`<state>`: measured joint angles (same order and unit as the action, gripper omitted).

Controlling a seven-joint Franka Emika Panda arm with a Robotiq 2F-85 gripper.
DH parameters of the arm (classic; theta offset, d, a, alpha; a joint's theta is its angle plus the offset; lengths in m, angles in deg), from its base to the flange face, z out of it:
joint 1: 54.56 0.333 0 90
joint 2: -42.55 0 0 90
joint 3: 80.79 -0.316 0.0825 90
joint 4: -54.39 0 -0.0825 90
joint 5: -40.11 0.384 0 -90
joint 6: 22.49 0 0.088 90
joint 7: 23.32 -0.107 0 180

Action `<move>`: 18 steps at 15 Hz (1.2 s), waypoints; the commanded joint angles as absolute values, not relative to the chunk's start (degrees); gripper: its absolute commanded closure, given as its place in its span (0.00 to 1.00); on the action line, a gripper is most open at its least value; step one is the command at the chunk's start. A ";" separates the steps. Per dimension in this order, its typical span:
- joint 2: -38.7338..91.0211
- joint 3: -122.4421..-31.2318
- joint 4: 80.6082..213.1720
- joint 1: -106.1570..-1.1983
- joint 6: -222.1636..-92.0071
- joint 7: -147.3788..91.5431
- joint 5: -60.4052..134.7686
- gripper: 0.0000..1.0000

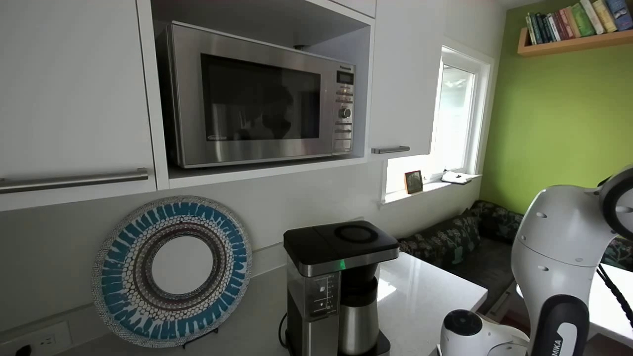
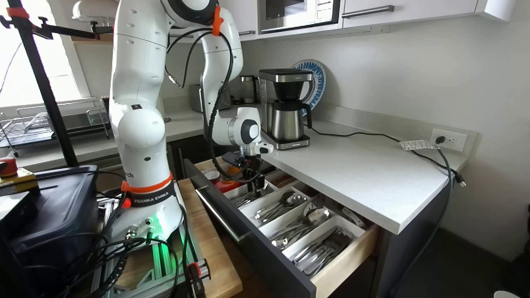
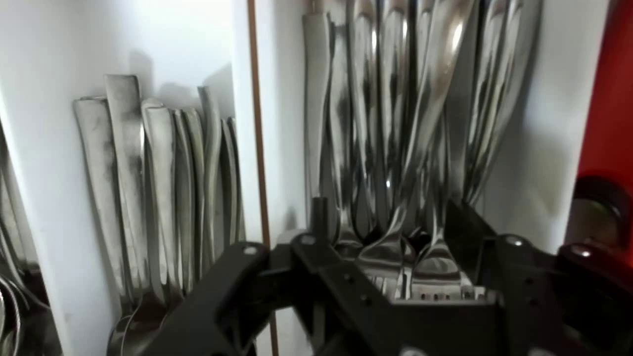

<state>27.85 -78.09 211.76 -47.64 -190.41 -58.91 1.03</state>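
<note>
Tool (image 3: pixel 388 212), right of centre in the wrist frame: standing spread, forks (image 3: pixel 437 267) showing within its gap, contact unclear. These are lying lengthwise there, the narrow white compartment (image 3: pixel 559 123) presumably keeping them aligned and apart from spoons (image 3: pixel 148 316) at lower left.

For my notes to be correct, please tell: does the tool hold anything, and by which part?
Nothing is visibly gripped: the tool stands open, with forks lying between its jaws.
</note>
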 commanded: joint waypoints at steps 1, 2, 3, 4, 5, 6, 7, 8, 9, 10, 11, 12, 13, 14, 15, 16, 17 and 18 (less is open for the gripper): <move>25.69 -75.56 210.73 -45.54 -193.43 -62.46 -2.74 0.21; 25.30 -75.18 210.56 -45.23 -193.98 -62.83 -3.17 0.20; 24.98 -74.77 210.42 -44.88 -194.50 -63.20 -3.64 0.38; 24.63 -74.44 210.26 -44.59 -194.84 -63.28 -3.85 0.46; 24.24 -74.08 210.12 -44.20 -195.29 -63.49 -4.04 0.47; 23.84 -73.75 209.98 -43.94 -195.62 -63.50 -4.20 0.53; 23.35 -73.50 209.85 -43.71 -196.08 -63.50 -4.17 0.61; 23.03 -73.18 209.72 -43.41 -196.51 -63.44 -4.15 0.71; 22.78 -73.06 209.69 -43.14 -197.00 -63.32 -4.03 0.77; 22.62 -72.96 209.69 -42.92 -197.36 -63.18 -3.89 0.84; 22.62 -72.89 209.73 -42.70 -197.51 -63.05 -3.75 0.92; 22.32 -72.58 209.61 -42.50 -197.88 -62.99 -3.79 0.98; 22.69 -72.63 209.80 -42.47 -197.64 -62.82 -3.49 1.00; 22.61 -72.65 209.88 -42.53 -197.75 -62.70 -3.24 1.00; 22.58 -72.53 209.83 -42.64 -197.88 -62.59 -3.21 1.00; 22.62 -72.47 209.94 -42.61 -197.86 -62.70 -3.11 0.98; 22.99 -72.56 210.07 -42.63 -197.50 -62.55 -3.03 0.98; 23.13 -72.34 210.09 -42.45 -197.42 -62.62 -3.27 0.85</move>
